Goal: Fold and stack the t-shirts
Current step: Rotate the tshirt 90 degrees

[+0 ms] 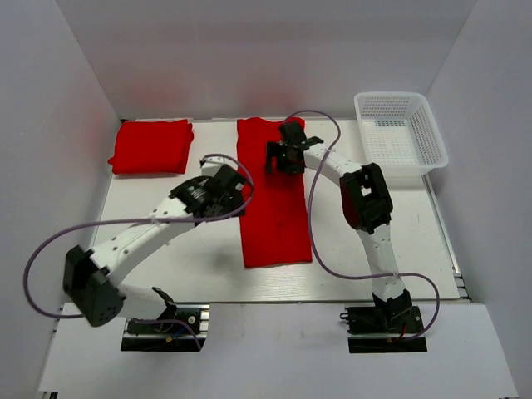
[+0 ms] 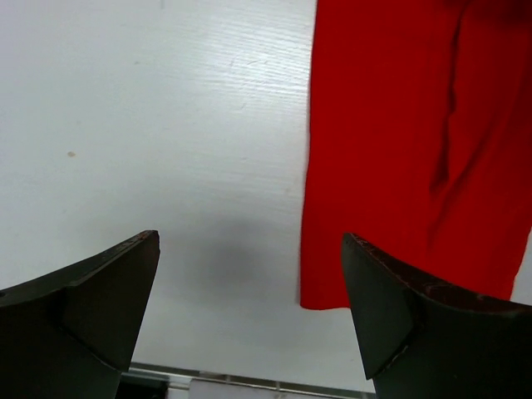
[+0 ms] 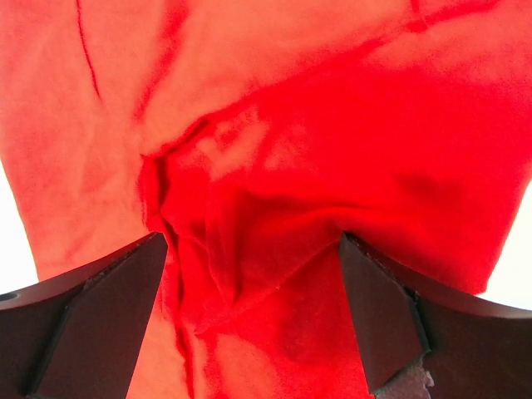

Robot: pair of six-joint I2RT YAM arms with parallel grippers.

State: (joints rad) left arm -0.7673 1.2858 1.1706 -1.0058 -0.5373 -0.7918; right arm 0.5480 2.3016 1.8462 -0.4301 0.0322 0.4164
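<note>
red cloth: a long t-shirt lies mid-worktop, a folded t-shirt far left. left claw gapes wide, empty, beside the long one's left edge; right claw spread wide over its rumpled far part.

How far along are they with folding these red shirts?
The first shirt already lies folded at the far left corner. The second shirt is in hand: narrowed to a long strip, right gripper open over its far end, left gripper open beside its left edge. Left: fold it short and stack it on the first.
</note>
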